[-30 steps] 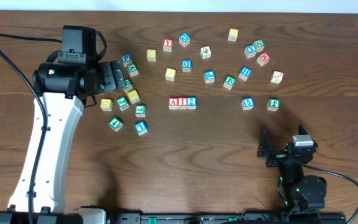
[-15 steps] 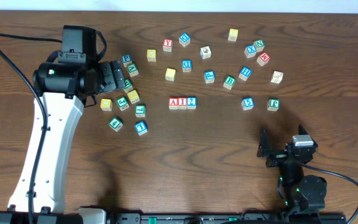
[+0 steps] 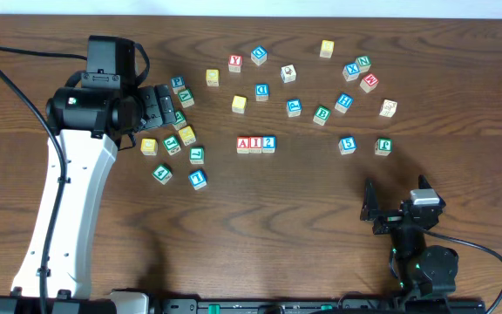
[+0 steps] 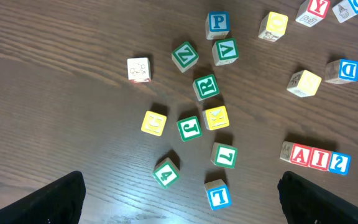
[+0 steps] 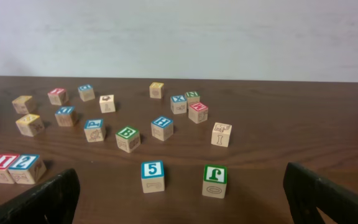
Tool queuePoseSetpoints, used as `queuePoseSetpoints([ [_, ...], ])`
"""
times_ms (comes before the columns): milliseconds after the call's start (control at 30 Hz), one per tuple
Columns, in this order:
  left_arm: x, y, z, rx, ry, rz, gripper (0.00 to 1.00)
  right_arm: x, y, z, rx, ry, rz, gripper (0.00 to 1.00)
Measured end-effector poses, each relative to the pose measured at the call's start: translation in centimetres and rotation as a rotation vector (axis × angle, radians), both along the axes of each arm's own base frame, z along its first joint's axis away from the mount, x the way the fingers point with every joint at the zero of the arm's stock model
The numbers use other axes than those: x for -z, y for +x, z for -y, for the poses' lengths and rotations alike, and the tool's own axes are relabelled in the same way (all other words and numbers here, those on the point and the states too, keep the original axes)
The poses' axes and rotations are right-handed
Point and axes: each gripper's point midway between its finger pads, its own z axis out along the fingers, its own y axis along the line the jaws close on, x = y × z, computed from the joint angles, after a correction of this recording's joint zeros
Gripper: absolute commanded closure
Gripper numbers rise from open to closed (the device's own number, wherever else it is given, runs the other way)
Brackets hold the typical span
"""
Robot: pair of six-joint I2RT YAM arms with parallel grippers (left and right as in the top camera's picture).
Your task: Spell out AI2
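Since no block or arm was found shifted over the last second, the scene was judged settled. The A block (image 3: 243, 144), I block (image 3: 255, 144) and 2 block (image 3: 268, 143) were seen touching in a row mid-table (image 3: 260, 227), reading AI2. The left gripper (image 3: 166, 106) was held spread and empty above loose blocks (image 4: 189, 127). The right gripper (image 3: 373, 209) was parked spread, empty, well apart from the row. The spelling was judged done.
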Motion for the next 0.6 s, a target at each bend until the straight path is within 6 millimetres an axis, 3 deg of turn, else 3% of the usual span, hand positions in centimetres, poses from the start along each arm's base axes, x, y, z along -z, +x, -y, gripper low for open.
queuePoseSetpoints([
  [133,-0.5,-0.8,-0.1,0.000,-0.001,0.018,0.02,0.0,0.0,0.0,0.000,0.000,0.000,0.01],
  [300,-1.8,-5.2,-0.5,0.002,-0.001,0.086,0.02,0.0,0.0,0.0,0.000,0.000,0.000,0.01],
  [400,-2.4,-6.5,-0.7,-0.002,0.000,0.166,0.02,0.0,0.0,0.0,0.000,0.000,0.001,0.01],
  [600,-3.6,-6.7,-1.0,0.026,0.028,0.496,0.03,-0.1,0.0,0.0,-0.001,0.000,0.004,0.01],
])
